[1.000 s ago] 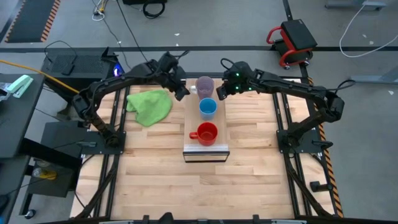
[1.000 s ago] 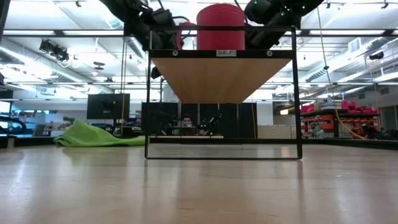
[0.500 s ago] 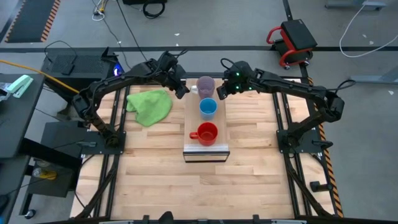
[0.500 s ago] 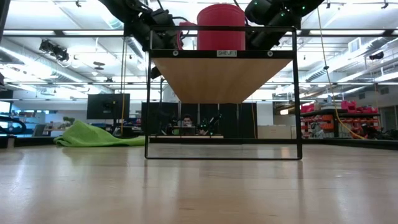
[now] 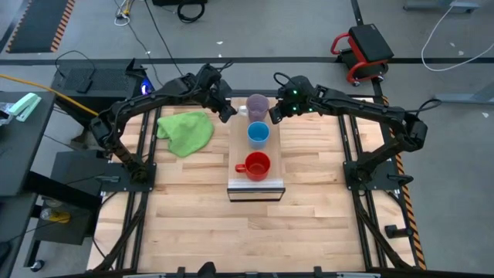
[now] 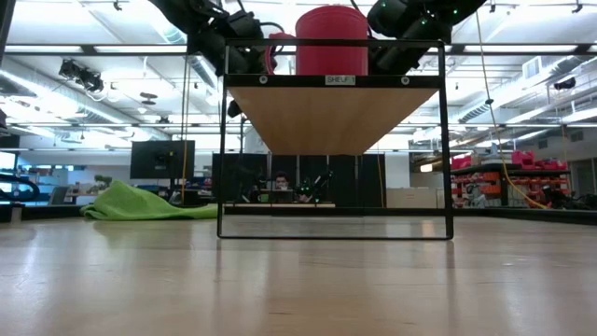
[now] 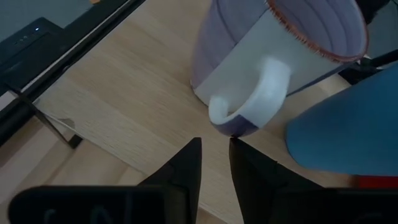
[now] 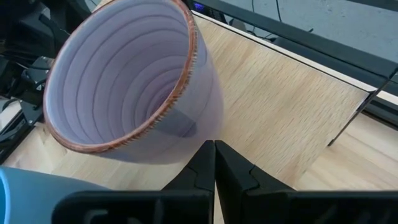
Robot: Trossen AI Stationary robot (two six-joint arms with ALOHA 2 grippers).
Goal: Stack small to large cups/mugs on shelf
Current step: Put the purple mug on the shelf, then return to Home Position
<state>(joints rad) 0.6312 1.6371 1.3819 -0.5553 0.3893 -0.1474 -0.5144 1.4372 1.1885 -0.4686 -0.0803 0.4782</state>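
- Three vessels line the shelf [image 5: 255, 188] at centre frame of the high view: my pale purple mug [image 5: 256, 106] at the top end, the light-blue cup [image 5: 258, 134] in the middle, the red mug [image 5: 257, 165] nearest the shelf's metal front edge.
- My left gripper [image 7: 214, 163] sits just beside the purple mug's white handle [image 7: 254, 93], fingers pressed nearly together with only a thin gap, pinching nothing.
- My right gripper [image 8: 214, 163] waits on the mug's other side, its fingers pressed together and empty, tips close under the mug's wall.
- Handling, as I judge it: the purple mug looks rigid and thin-walled, ribbed inside, likely light, with a smooth glazed surface that could slip. The handle loop or the rim [image 8: 127, 134] would give the surest hold.
- In both wrist views the mug appears tilted; whether it truly leans or the cameras make it so, I cannot say.
- Hidden: the low view shows only the red mug [image 6: 331, 40] above the shelf board, with both arms cut off at the top of the frame; the other two vessels are behind it.
- Partly seen: the blue cup is only a cropped edge in the wrist views.
- At upper left of the tabletop lies a green cloth [image 5: 187, 130], well apart from the shelf.
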